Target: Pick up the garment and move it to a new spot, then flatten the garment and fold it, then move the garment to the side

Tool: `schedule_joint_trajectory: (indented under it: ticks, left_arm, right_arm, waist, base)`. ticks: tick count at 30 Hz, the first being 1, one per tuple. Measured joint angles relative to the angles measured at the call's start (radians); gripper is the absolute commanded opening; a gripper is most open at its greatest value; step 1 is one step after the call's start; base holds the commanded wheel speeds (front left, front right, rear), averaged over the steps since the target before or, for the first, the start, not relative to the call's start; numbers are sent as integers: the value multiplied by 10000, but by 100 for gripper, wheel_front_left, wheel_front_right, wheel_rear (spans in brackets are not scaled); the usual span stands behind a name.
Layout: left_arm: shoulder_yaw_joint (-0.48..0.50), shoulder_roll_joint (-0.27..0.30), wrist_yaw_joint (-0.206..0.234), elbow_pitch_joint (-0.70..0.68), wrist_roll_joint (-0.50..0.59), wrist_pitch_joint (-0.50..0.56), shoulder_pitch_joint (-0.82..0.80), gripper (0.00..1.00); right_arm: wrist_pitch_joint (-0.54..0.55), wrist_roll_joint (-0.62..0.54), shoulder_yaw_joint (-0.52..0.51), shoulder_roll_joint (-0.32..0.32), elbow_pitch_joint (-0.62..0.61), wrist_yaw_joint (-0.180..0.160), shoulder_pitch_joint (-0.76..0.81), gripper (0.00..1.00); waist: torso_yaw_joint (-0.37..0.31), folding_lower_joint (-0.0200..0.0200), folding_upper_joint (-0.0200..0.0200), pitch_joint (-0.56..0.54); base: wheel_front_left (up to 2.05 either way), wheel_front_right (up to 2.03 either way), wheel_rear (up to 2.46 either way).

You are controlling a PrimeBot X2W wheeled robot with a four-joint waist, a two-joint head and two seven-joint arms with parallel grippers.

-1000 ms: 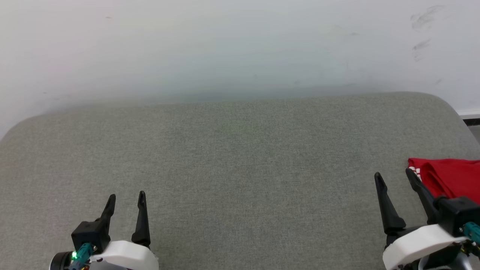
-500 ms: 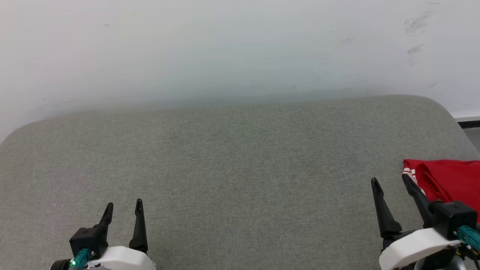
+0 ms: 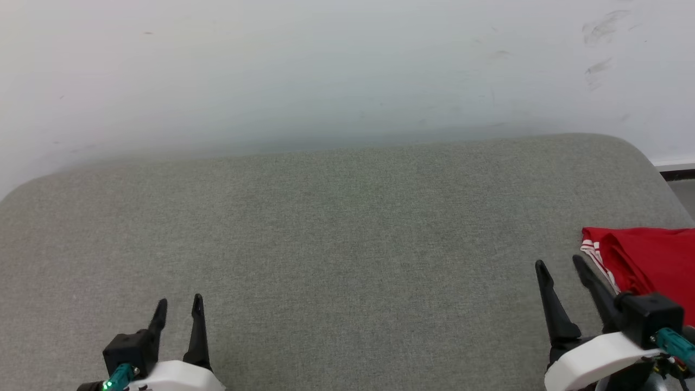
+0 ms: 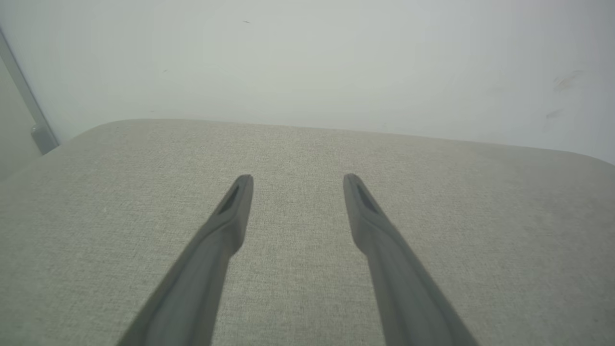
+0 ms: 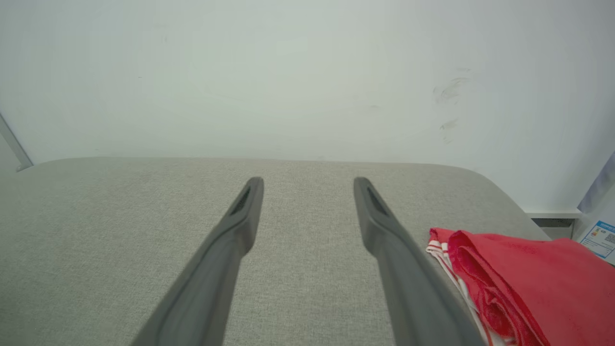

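Garment point(image 3: 649, 260), red, folded, striped red-white trim, on grey cushion point(image 3: 326, 244)

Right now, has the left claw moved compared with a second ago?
Yes. The left claw has pulled back toward the robot: in the head view its tips sit farther from the far edge of the grey cushion.

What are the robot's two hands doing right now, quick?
Left gripper: open, holding nothing.
Right gripper: open, holding nothing; the garment lies beside it.
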Motion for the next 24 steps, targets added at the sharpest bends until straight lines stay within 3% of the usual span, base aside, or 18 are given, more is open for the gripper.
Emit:
schedule_joint_trajectory:
  ticks: [5, 24]
  left_arm:
    - [-33, -242, -6, 382, -136, 96, 272, 0]
    - [694, -665, -713, 439, -2989, 982, 22, 0]
  right_arm:
    - [13, 159, 33, 0, 468, 2, 274, 0]
    - [105, 3848, -58, -21, 1225, 2, -19, 0]
  waist:
    - [5, 1, 0, 9]
    - [120, 1, 0, 69]
  base:
    - [0, 0, 0]
    - [0, 0, 0]
